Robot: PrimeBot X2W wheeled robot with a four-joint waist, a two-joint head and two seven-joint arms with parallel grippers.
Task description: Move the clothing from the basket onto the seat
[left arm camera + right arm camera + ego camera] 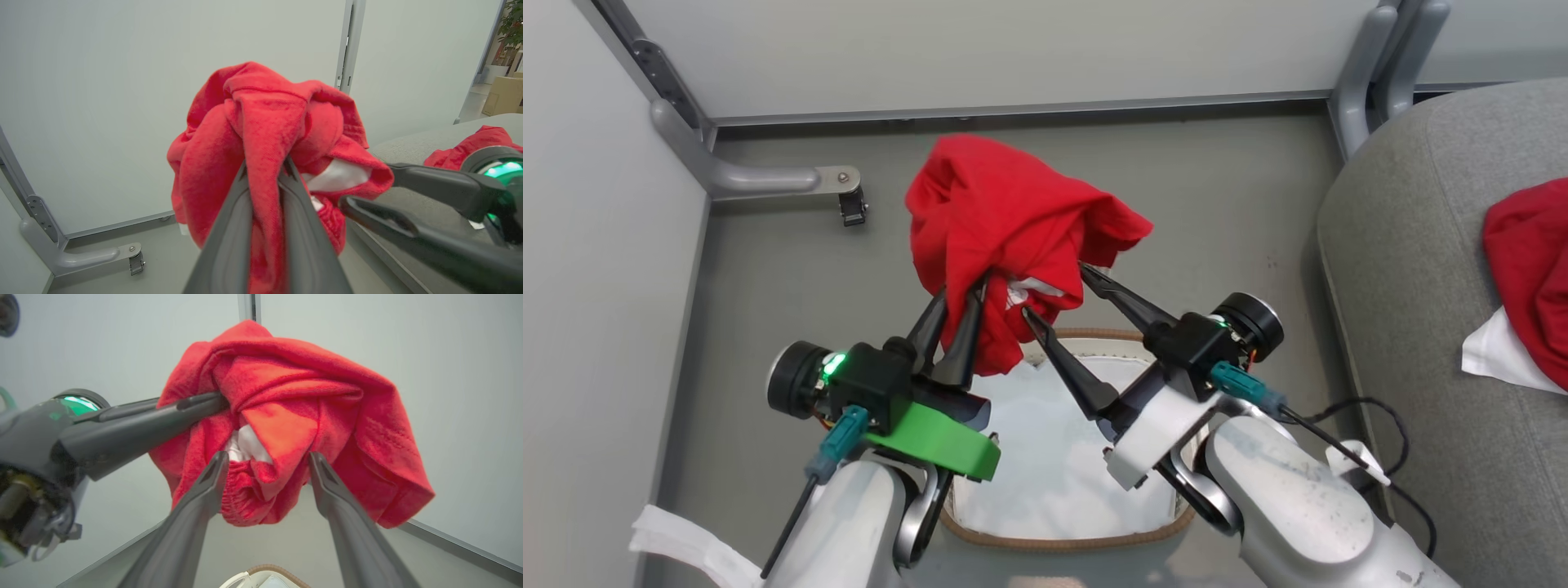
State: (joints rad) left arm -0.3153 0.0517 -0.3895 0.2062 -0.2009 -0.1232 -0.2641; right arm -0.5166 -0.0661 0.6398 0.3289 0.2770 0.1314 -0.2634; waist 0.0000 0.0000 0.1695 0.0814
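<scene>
A bunched red garment [1005,220] with a small white patch hangs in the air above the basket [1062,541], whose white liner shows inside the brown rim. My left gripper [964,304] is shut on the garment's lower left folds; in the left wrist view a fold of the garment [261,122] runs down between the two fingers of that gripper [265,167]. My right gripper [1058,292] is open, its fingertips astride the garment's [294,396] underside in the right wrist view [267,457]. A second red garment [1531,269] with a white part lies on the grey seat [1405,286] at the right.
Pale partition walls close the back and left. A grey metal foot with a caster [768,175] juts out at the left wall, and another post [1380,65] stands by the seat's corner. A white cloth strip [678,539] sticks out from my left arm at lower left.
</scene>
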